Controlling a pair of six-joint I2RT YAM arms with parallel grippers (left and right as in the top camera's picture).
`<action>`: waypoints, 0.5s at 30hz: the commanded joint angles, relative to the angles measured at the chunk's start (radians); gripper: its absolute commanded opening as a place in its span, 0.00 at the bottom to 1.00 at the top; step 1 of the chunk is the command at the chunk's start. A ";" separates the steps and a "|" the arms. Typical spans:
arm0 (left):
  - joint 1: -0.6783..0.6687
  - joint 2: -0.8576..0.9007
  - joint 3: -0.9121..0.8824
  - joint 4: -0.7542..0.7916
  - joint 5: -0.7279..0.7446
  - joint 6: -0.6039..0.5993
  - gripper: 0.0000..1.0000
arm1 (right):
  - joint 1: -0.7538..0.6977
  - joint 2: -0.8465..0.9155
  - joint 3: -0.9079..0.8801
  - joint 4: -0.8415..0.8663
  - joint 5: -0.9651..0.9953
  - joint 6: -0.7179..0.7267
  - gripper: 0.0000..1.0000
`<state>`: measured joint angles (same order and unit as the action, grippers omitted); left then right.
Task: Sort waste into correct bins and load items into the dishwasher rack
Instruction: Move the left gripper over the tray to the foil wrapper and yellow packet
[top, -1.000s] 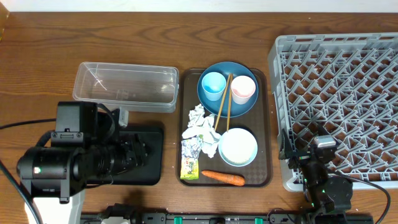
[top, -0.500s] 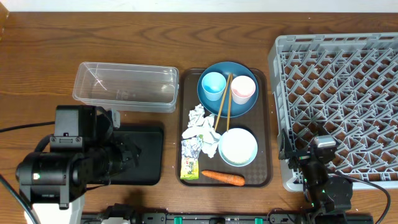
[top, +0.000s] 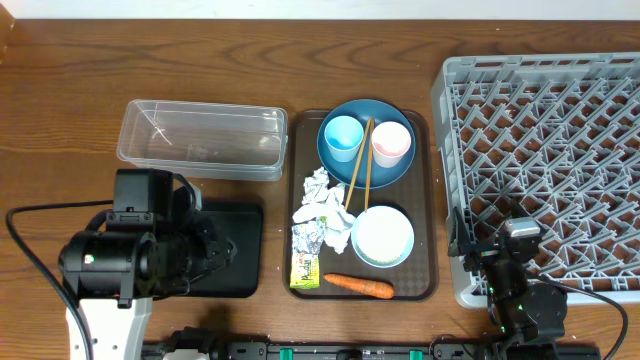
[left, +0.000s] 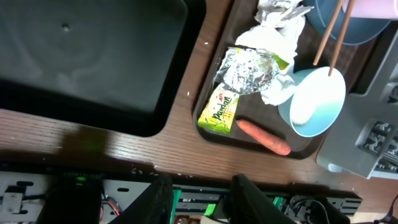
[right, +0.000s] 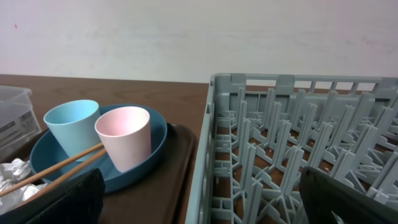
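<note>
**A:** Dark wooden table (top: 60, 100), pale wall behind. My left claw (left: 200, 199) has just moved down over the black tray (left: 81, 56) and drawn its fingers in a little. They're still apart, with nothing between them.

**B:** What's in front of it?

**A:** The wrapper (left: 219, 111) is just ahead, the carrot (left: 264, 137) ahead and right, the napkins (left: 278, 12) farther out. All lie untouched on the brown tray (top: 433, 180).

**B:** Waste first, then?

**A:** I'd say so. It looks to me like it's lining up on the wrapper. My right claw (right: 208, 202) hasn't budged: spread wide, empty, the rack (right: 280, 124) straight ahead, the cups (right: 124, 140) and plate (right: 158, 140) off to its left.
</note>
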<state>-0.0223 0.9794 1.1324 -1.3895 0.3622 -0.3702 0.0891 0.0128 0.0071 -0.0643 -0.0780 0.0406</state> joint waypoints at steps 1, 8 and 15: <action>0.003 -0.002 -0.031 0.008 -0.011 -0.009 0.35 | 0.010 -0.002 -0.002 -0.004 0.000 -0.004 0.99; -0.037 -0.003 -0.082 0.048 -0.008 -0.019 0.35 | 0.010 -0.002 -0.002 -0.004 0.000 -0.004 0.99; -0.231 -0.002 -0.111 0.157 -0.040 -0.122 0.35 | 0.010 -0.002 -0.002 -0.004 0.000 -0.004 0.99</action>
<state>-0.1867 0.9798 1.0351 -1.2541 0.3565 -0.4282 0.0891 0.0128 0.0071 -0.0639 -0.0780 0.0406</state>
